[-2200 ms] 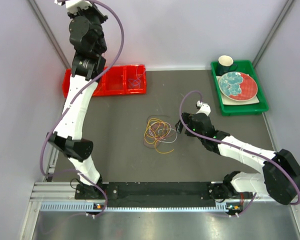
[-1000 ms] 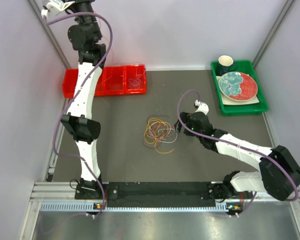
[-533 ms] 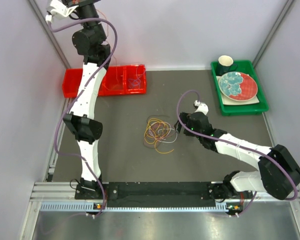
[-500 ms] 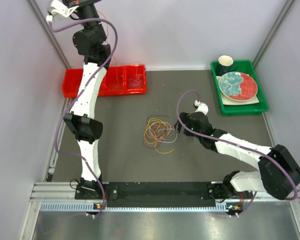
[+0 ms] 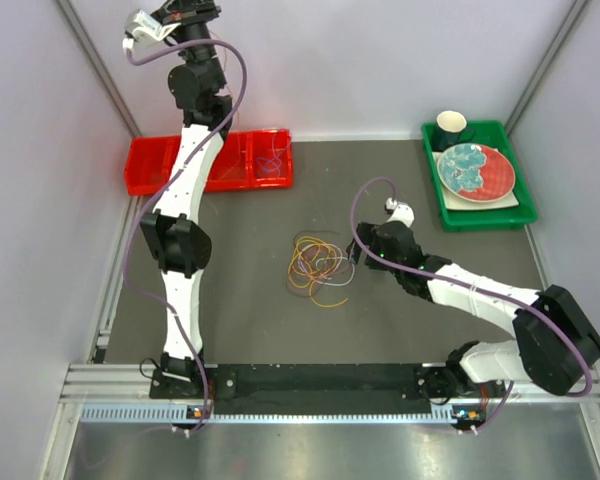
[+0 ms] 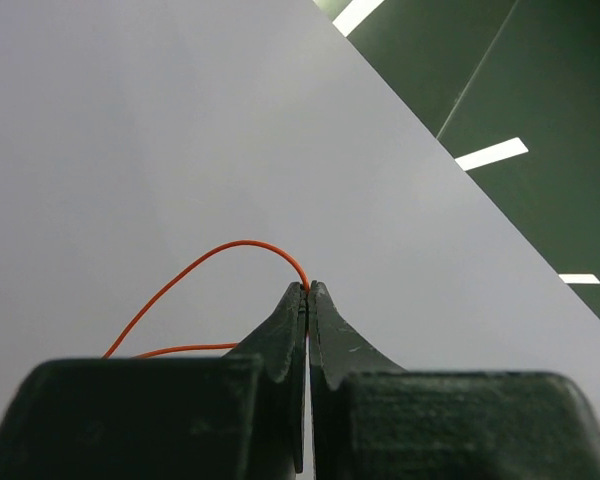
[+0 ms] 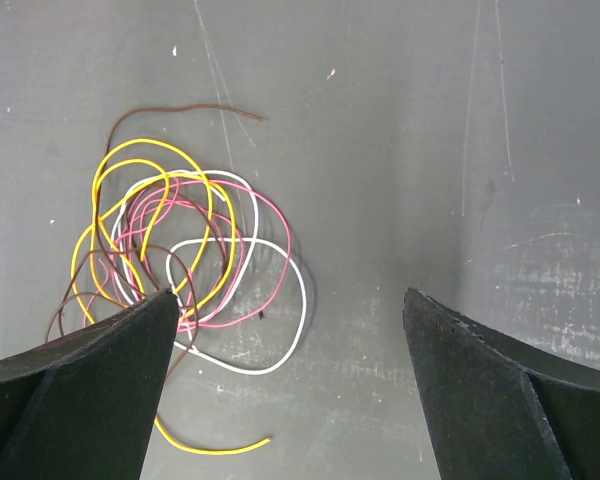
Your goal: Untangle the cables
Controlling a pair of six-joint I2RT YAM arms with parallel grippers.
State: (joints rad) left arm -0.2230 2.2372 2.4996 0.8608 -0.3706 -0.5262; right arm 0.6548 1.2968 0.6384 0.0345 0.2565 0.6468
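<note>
Step in hand, separating one strand: the left fingers, raised high at the far left, are pinching an orange cable. The remaining cables are lying tangled mid-surface — the right fingers, spread wide, are hovering just right of them. Next move, as judged: setting the orange strand apart, perhaps in the red bin, then closing on a single loop.
</note>
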